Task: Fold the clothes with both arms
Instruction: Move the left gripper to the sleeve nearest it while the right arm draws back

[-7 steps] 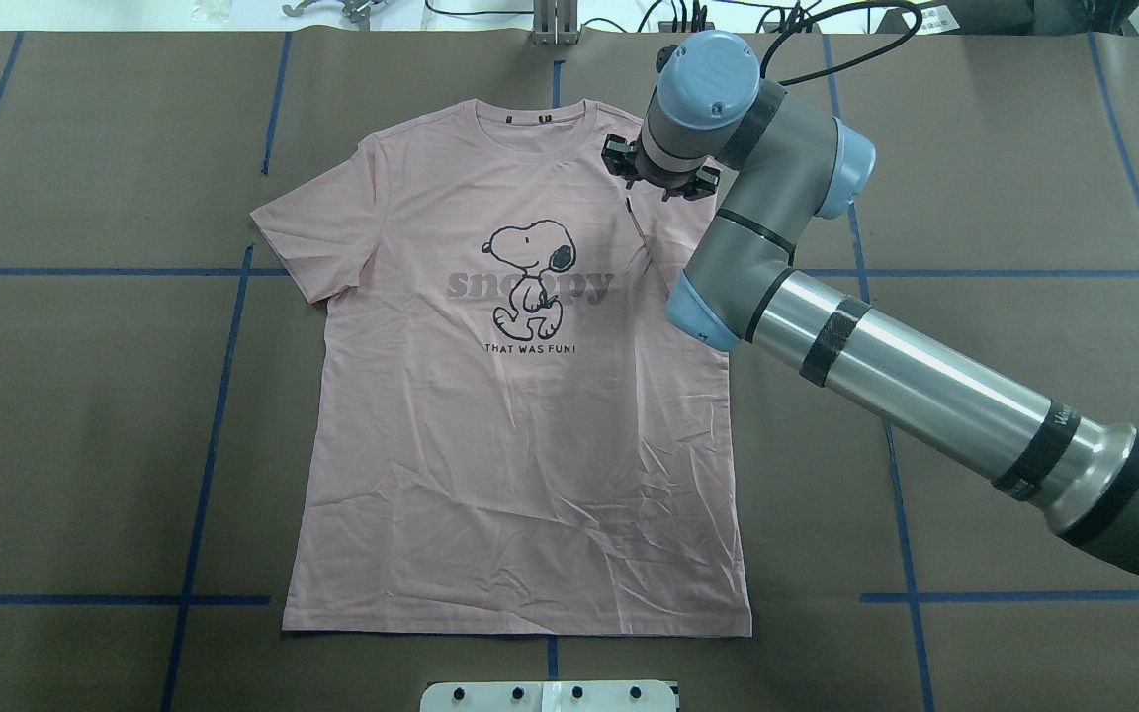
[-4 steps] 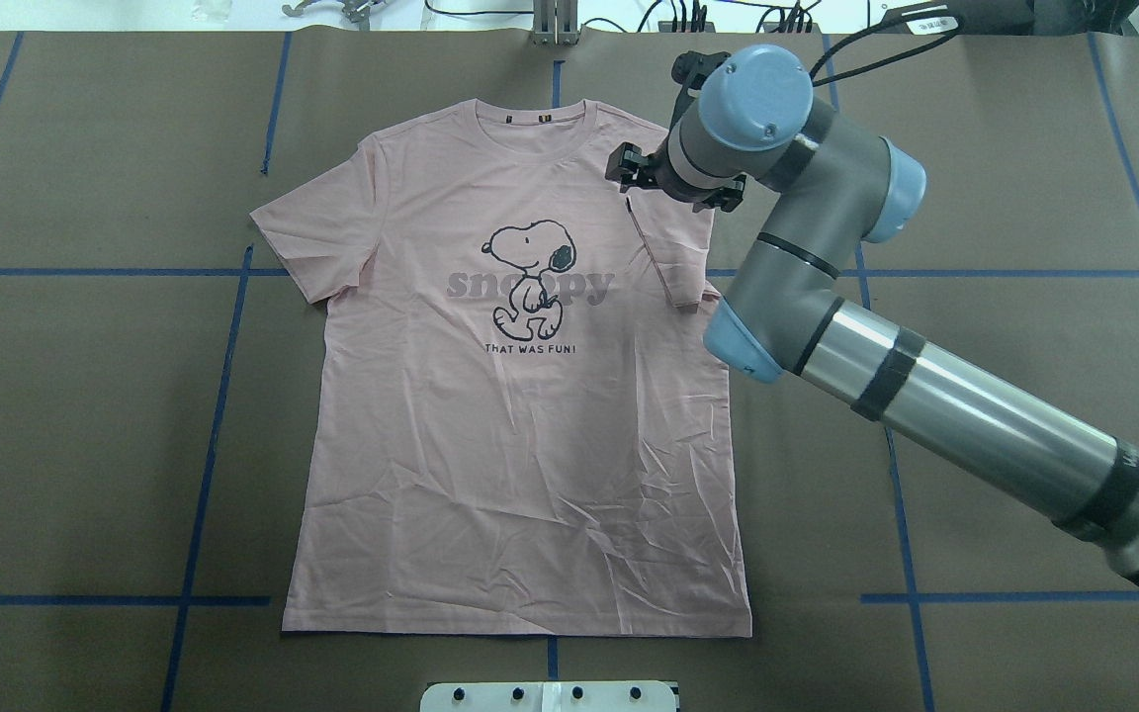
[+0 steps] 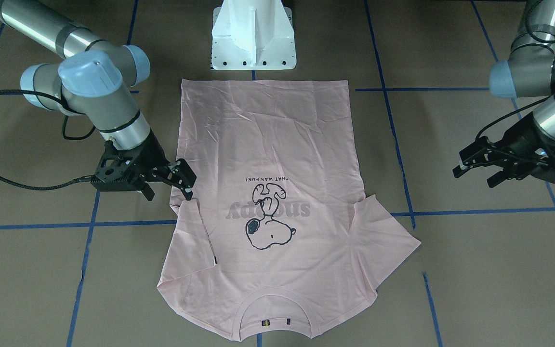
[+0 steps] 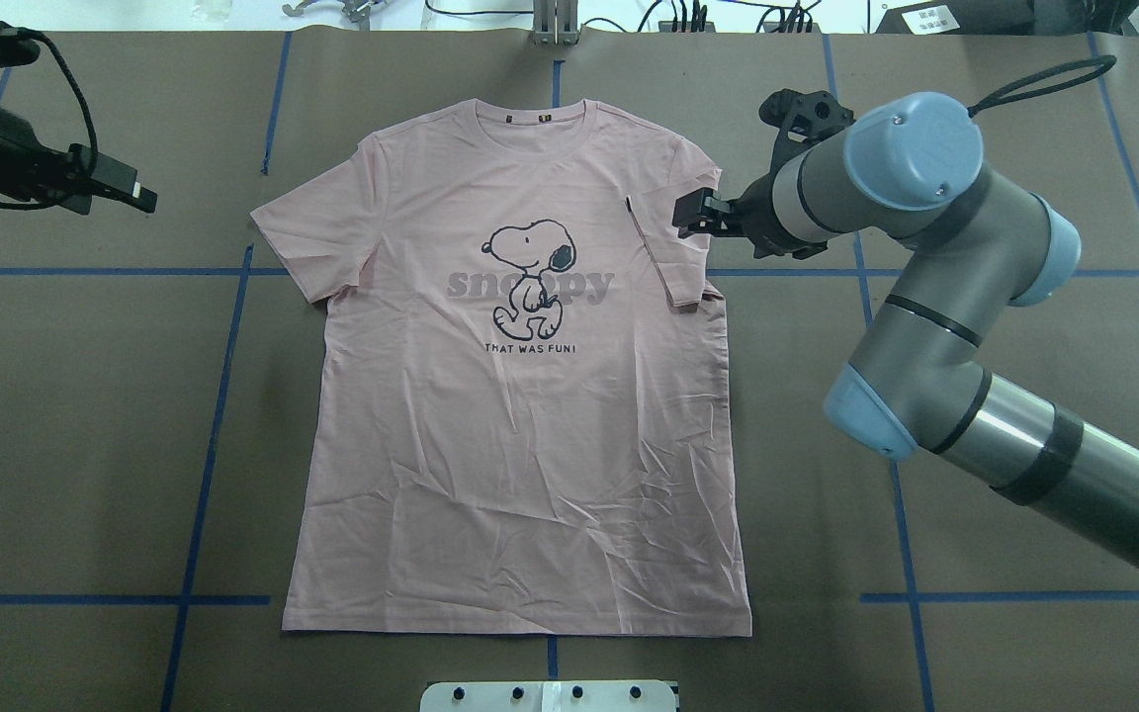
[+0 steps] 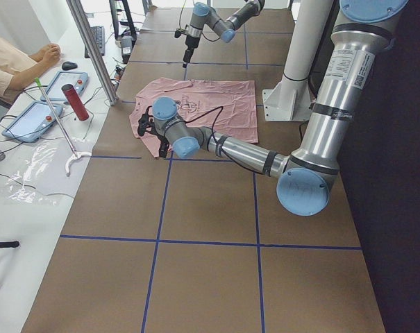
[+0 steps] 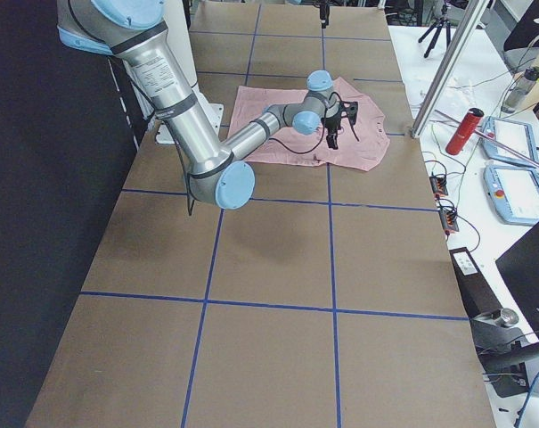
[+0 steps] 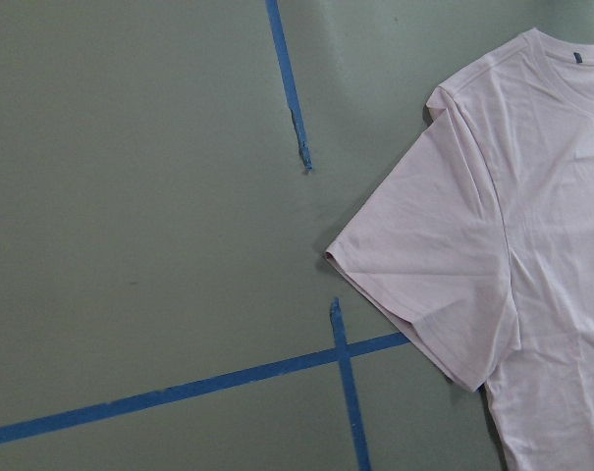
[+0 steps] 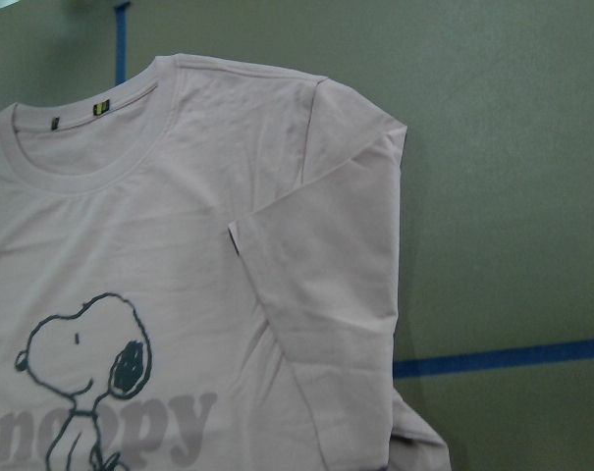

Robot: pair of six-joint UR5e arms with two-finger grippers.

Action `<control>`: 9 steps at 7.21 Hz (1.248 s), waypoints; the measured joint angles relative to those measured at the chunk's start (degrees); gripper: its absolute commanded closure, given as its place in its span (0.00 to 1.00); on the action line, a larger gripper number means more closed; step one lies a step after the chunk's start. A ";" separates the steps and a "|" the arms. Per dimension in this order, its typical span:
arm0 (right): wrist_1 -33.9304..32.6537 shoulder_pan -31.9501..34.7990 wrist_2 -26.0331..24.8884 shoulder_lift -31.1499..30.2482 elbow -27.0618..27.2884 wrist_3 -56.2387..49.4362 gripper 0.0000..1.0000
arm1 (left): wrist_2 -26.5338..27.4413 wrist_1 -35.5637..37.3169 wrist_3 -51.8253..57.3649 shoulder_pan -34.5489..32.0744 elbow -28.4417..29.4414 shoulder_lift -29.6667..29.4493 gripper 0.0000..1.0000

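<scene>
The pale pink T-shirt (image 4: 520, 445) lies flat, print up, on the brown table; it also shows in the front view (image 3: 268, 140). One sleeve (image 4: 673, 257) is folded inward over the chest, seen close in the right wrist view (image 8: 326, 294). The other sleeve (image 4: 317, 232) lies spread out, seen in the left wrist view (image 7: 424, 255). My right gripper (image 4: 693, 213) hovers open and empty beside the folded sleeve, also in the front view (image 3: 169, 190). My left gripper (image 4: 139, 198) is open and empty, well off the spread sleeve, also in the front view (image 3: 472, 177).
The white pedestal base (image 3: 252, 43) stands by the shirt's hem. Blue tape lines (image 4: 204, 475) cross the table. Beyond the far table edge are a red bottle (image 5: 76, 102), tablets and a seated person (image 5: 8, 69).
My right arm has pulled back to the right, off the folded sleeve, which stays folded. My left gripper has come into the overhead view at the top left.
</scene>
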 measured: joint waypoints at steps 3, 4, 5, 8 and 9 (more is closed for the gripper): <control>-3.75 1.06 7.47 -2.50 7.38 -2.10 0.00 | 5.74 -0.03 -7.87 2.97 3.65 -3.11 0.00; -4.04 2.09 8.74 -3.95 7.70 -5.16 0.00 | 10.15 -0.01 -9.07 4.39 7.52 -6.35 0.00; -4.12 3.12 9.77 -5.20 7.89 -7.93 0.00 | 12.60 -0.73 -9.54 5.30 12.91 -10.17 0.02; -3.99 4.21 10.93 -6.25 8.52 -9.78 0.00 | 22.07 -2.60 -9.62 9.78 24.23 -17.66 0.23; -3.89 4.34 10.73 -6.25 8.64 -9.81 0.00 | 23.67 -2.73 -9.46 10.67 25.23 -18.26 0.33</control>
